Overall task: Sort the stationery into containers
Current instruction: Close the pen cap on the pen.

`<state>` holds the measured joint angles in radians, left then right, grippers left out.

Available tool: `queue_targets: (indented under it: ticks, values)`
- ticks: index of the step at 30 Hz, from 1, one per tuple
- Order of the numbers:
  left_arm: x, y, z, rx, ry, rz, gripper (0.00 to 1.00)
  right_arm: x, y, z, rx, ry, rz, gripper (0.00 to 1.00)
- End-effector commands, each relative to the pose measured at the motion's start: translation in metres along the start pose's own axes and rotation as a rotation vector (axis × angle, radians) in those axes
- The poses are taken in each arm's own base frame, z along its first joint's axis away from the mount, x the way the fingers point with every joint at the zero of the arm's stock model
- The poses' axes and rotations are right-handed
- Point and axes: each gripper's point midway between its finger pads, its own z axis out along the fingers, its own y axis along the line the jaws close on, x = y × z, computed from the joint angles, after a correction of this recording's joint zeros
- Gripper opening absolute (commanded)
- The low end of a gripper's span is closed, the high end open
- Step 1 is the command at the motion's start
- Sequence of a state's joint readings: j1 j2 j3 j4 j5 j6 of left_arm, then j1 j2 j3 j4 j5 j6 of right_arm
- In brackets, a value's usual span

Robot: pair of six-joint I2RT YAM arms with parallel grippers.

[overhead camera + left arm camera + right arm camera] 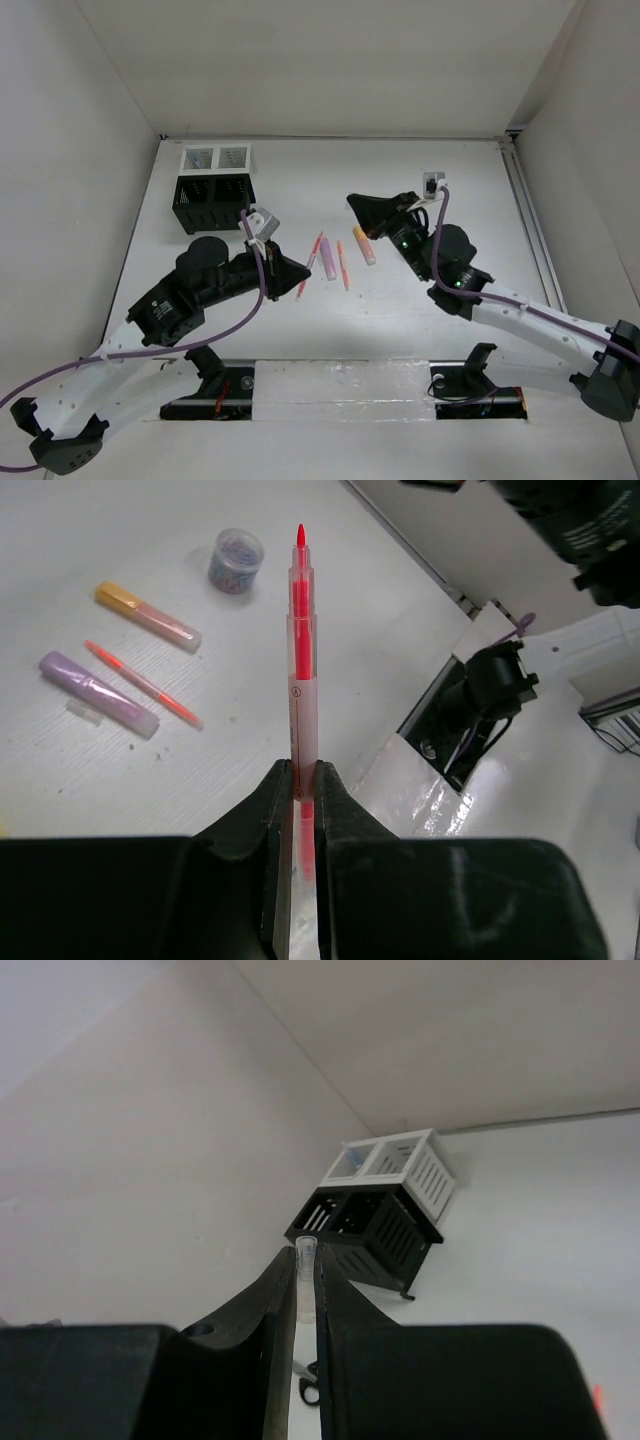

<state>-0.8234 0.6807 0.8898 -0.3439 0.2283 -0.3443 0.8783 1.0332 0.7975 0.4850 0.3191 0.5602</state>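
Note:
My left gripper is shut on a thin red pen, which sticks out past the fingertips above the table. A purple marker, a thin orange pen and a yellow-capped marker lie mid-table. A small round greyish tub stands beyond them. My right gripper is raised and shut on a thin clear piece. The black organiser and the white organiser stand at the back left. Black-handled scissors lie near them.
A tiny clear cap lies beside the purple marker. White walls close the left, back and right sides. A rail runs along the right edge, with a small connector at the back right. The arm mounts sit at the near edge.

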Motion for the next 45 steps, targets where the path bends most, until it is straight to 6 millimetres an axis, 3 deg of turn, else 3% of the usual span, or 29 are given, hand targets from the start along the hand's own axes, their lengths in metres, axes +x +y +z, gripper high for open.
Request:
queue_targets:
  ticks: [1,2,5,11,17,20,22,25,29,33,45]
  values:
    - [-0.005,-0.026,-0.005,0.156,-0.023,0.065,0.0,-0.014,0.045,0.001,-0.212,-0.094,0.054,0.0]
    - [0.0,-0.026,-0.004,0.161,-0.011,0.063,0.0,-0.005,0.05,0.003,-0.234,-0.078,0.056,0.0]
    - [0.001,-0.028,-0.005,0.175,-0.015,0.066,0.0,-0.002,0.065,0.003,-0.335,-0.102,0.092,0.0]
    - [0.005,-0.023,0.0,0.154,0.006,0.067,0.0,-0.006,0.087,-0.002,-0.43,-0.117,0.138,0.0]
    - [0.006,-0.015,0.003,0.114,0.009,0.071,0.0,-0.014,0.09,-0.009,-0.426,-0.108,0.147,0.0]
    - [0.003,-0.009,0.005,0.075,-0.007,0.06,0.0,-0.011,0.079,-0.014,-0.36,-0.063,0.17,0.0]
    - [-0.006,-0.004,0.002,0.036,-0.042,0.053,0.0,-0.003,0.071,-0.02,-0.352,-0.05,0.176,0.0]
    - [-0.014,0.003,-0.002,-0.018,-0.087,0.007,0.0,-0.004,0.076,-0.029,-0.389,-0.06,0.216,0.0]
    - [-0.017,-0.001,-0.004,0.0,-0.102,0.011,0.0,-0.007,0.086,-0.03,-0.433,-0.058,0.235,0.0]
    - [-0.015,-0.006,-0.004,0.027,-0.09,0.021,0.0,0.009,0.089,-0.024,-0.453,-0.029,0.263,0.0]
    - [-0.013,-0.014,-0.005,0.077,-0.078,0.035,0.0,0.007,0.097,-0.022,-0.52,-0.074,0.311,0.0]
